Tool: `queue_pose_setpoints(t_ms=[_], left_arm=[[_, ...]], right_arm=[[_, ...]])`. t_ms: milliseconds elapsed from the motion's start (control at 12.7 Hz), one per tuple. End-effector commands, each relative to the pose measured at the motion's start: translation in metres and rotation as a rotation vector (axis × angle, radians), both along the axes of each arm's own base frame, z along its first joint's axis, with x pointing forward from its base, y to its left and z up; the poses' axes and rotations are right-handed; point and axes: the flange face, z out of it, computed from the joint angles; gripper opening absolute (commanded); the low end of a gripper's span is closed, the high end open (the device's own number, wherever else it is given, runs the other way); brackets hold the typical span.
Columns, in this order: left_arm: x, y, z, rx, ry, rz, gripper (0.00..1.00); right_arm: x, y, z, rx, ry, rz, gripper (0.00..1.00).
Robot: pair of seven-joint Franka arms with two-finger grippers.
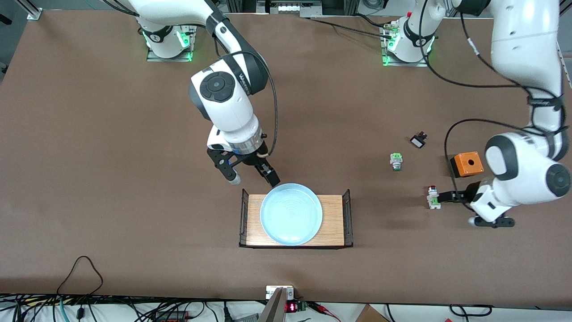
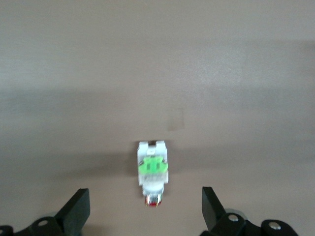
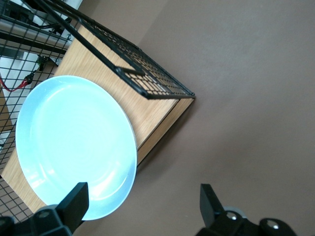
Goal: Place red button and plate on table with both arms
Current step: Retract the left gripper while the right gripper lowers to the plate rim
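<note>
Front view: brown table [image 1: 111, 147]; plate [image 1: 291, 213] on wooden tray [image 1: 333, 221]; red button [image 1: 432, 197] lies toward the left arm's end. Left wrist view: left gripper [image 2: 145, 211] fingers spread, button released below them. Right wrist view: right gripper [image 3: 142, 209] spread, empty, over the plate's rim.

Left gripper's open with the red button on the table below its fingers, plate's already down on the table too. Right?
Not quite. The plate is not on the table: it sits on the wooden tray, as the front view shows, with the open right gripper at its rim. The rest holds: the left gripper is open and the red button lies on the table below its fingers.
</note>
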Motion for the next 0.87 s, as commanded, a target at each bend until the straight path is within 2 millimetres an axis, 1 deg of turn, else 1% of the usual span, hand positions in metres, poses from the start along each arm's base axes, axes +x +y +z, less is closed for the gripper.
queue_pose_setpoints(t_ms=[0,79,158,237,315,394,473,631,710,789], left_arm=[[-0.008,-0.002,0.058,0.084,0.036,0.038,1.0],[-0.008,-0.004,0.077,0.106,0.036,0.063,1.0],[-0.009,-0.007,0.101,0.108,0.03,0.085,1.0],[-0.014,-0.016,0.116,0.099,0.052,0.097,1.0],[-0.018,-0.022,0.141,0.093,0.037,0.133,1.0],[-0.022,-0.031,0.16,0.091,0.02,0.17,1.0],[-0.027,-0.038,0.172,0.093,0.029,0.216,1.0],[-0.039,-0.036,0.208,0.121,-0.006,0.231,1.0],[-0.045,-0.034,0.224,0.115,-0.021,0.235,1.0],[-0.049,-0.033,0.232,0.111,-0.02,0.236,1.0]], right_arm=[[0.008,0.01,-0.018,0.019,-0.006,-0.028,1.0],[0.009,0.01,-0.024,0.018,-0.007,-0.028,1.0],[0.011,0.01,-0.028,0.022,-0.015,-0.027,1.0],[0.016,0.006,-0.029,0.03,-0.025,-0.035,1.0],[0.017,0.006,-0.035,0.031,-0.026,-0.035,1.0],[0.017,0.009,-0.041,0.034,-0.031,-0.034,1.0],[0.018,0.008,-0.042,0.04,-0.04,-0.036,1.0],[0.02,0.008,-0.043,0.047,-0.05,-0.037,1.0],[0.02,0.008,-0.046,0.044,-0.047,-0.037,1.0],[0.02,0.008,-0.047,0.044,-0.047,-0.037,1.0]])
